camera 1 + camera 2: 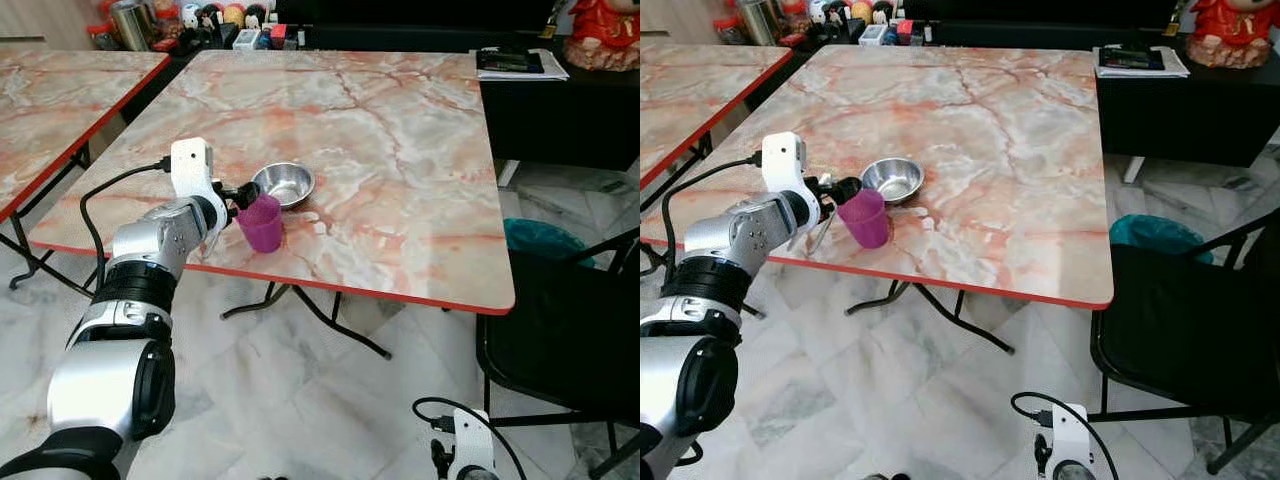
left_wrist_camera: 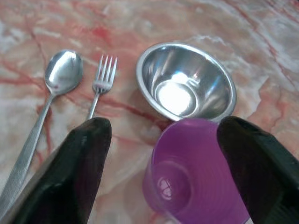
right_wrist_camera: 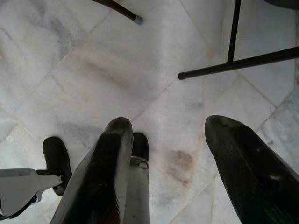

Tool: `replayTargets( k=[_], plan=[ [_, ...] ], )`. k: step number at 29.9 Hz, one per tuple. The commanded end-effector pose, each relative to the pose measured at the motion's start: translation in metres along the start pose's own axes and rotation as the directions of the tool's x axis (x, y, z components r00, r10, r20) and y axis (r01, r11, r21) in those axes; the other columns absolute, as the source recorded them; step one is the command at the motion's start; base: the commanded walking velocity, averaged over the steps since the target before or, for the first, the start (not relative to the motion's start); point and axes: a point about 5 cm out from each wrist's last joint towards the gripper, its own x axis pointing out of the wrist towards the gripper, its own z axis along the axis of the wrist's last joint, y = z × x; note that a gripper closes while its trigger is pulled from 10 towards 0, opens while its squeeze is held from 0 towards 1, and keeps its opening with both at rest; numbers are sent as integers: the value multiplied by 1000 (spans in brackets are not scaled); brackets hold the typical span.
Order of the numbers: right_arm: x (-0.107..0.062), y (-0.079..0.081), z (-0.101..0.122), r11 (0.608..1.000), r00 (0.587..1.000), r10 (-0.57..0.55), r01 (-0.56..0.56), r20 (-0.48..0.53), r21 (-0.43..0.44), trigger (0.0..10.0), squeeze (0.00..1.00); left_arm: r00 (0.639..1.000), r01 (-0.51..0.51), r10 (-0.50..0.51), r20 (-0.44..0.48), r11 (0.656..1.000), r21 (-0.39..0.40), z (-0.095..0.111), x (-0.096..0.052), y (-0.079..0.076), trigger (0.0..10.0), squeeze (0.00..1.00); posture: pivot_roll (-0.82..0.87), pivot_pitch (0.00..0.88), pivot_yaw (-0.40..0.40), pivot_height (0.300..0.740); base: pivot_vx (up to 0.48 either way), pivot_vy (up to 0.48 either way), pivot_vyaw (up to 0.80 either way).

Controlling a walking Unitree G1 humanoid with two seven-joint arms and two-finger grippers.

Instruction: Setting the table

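Bench [image 1: 400, 150] with pink-orange marble top and red edge, second similar bench [image 1: 60, 90] at 10 o'clock. Black chair [image 1: 560, 330] at 4 o'clock on white marble floor [image 1: 300, 400], teal bin [image 1: 540, 238] just behind it. Left arm [image 1: 140, 290] reaches from 7 o'clock onto the near bench edge. Steel bowl [image 2: 187, 81] sits empty and upright near that edge. Purple plastic cup [image 2: 187, 172] stands upright just at 7 o'clock of the bowl, close to it, contact unclear. Left gripper [image 2: 163, 154] at the cup, fingers [image 2: 79, 168] spread wide on either side of it, not clamped on it. Spoon [image 2: 51, 98] and fork [image 2: 100, 86] lie side by side on the bench, at 9 o'clock of the bowl. Right gripper [image 3: 168, 158] hangs low over the floor, fingers apart, holding nothing.
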Motion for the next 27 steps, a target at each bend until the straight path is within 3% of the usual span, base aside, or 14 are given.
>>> replayTargets(
  k=[1, 8, 9, 27],
  plan=[
    [-1, 1, -3, 1000, 1000, -2, 2, 0, -7, 10000, 0, 1000, 8, -7, 3, 1000, -21, 7, -2, 1, 10000, 1000, -44, 130, 71, 740, 0, 0, 0],
    [0, 1, 0, 1000, 1000, -5, 5, 10, -5, 10000, 0, 1000, 10, -10, -14, 1000, -22, 5, -1, 0, 10000, 1000, -42, 127, 68, 740, 0, 0, 0],
    [0, 1, 2, 1000, 1000, -6, 6, 16, -3, 10000, 0, 1000, 7, -7, -15, 1000, -17, 6, -1, -1, 10000, 0, -43, 126, 69, 740, 0, 0, 0],
    [0, 5, 5, 1000, 999, -14, 14, 34, 0, 10000, 0, 996, -21, 23, -83, 1000, 20, -16, 3, -4, 10000, 0, -51, 112, 77, 740, 0, 0, 0]
  ],
)
